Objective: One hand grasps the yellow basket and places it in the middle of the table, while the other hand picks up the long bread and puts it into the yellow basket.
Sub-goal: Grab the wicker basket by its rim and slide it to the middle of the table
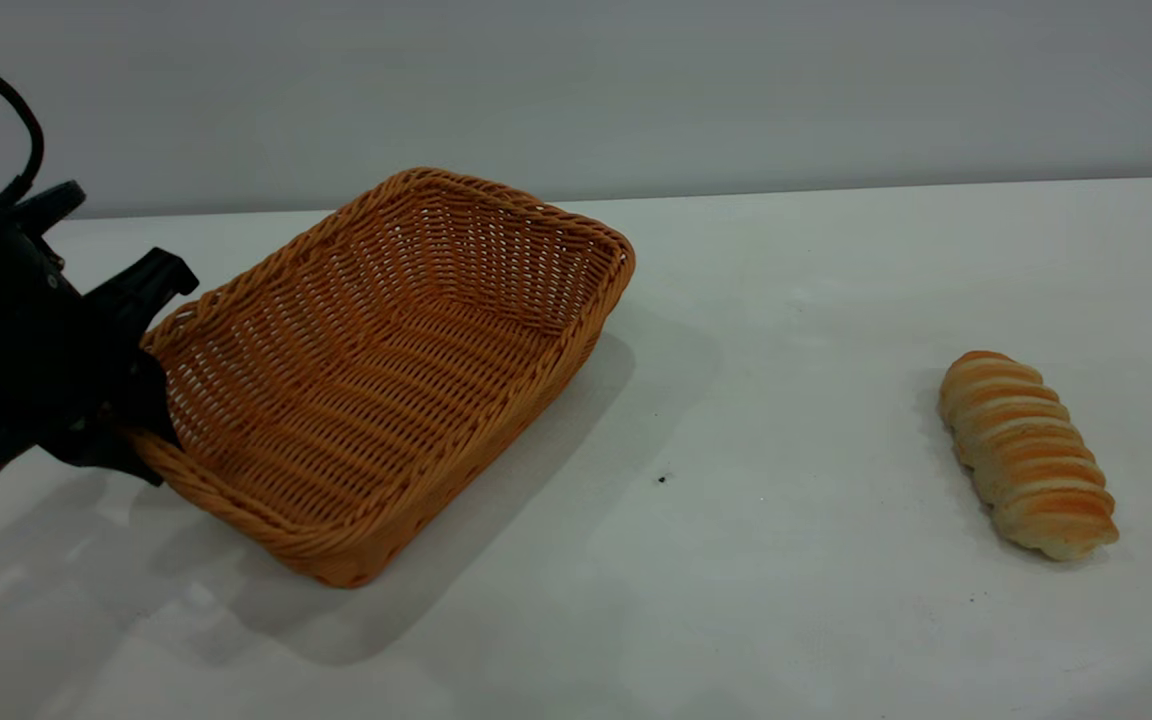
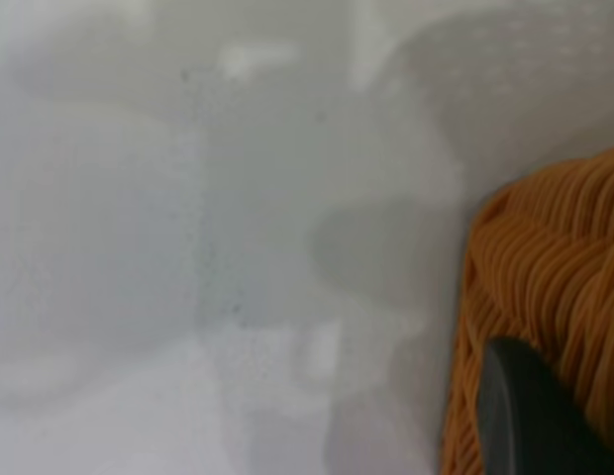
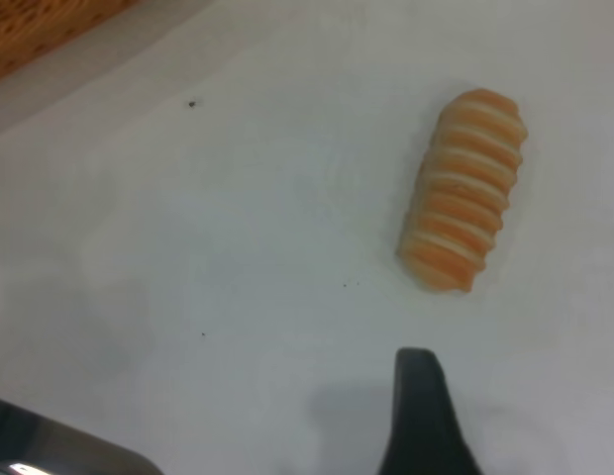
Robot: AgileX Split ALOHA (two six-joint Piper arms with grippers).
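Near foreground: bare white surface point(image 1: 736, 620) lies closest to the exterior camera, marked only by a few tiny dark specks.
Yellow basket point(image 1: 386, 370): left of centre on the surface, tipped so that its left end is raised and its open side leans toward the camera; its near right corner looks to hang above the surface.
Left hand point(image 1: 131, 385): at the basket's left short end, closed on the braided rim, one finger point(image 2: 530, 416) lying against the weave in the left wrist view.
Long bread point(image 1: 1028, 452): lying flat on the surface, well apart from the basket, to the right, its length running toward the camera.
Right hand point(image 3: 421, 416): out of the exterior view; its wrist view shows two dark fingers hanging wide apart above the surface, one of them near one end of the bread, not touching it. It is open.
Step in hand: judged to be bringing the basket toward the middle of the surface.
Doing it well: keep the grip firm on the rim, move the basket sideways toward centre, level it so the whole base sits flat before letting go, and leave the open side facing up for the bread.
Risk: held by one end only, the basket may swing or drag its low corner.
Edges: the surface's far edge runs behind the basket.
Open room: a wide bare stretch lies between basket and bread, enough to set the basket down without nudging the loaf.
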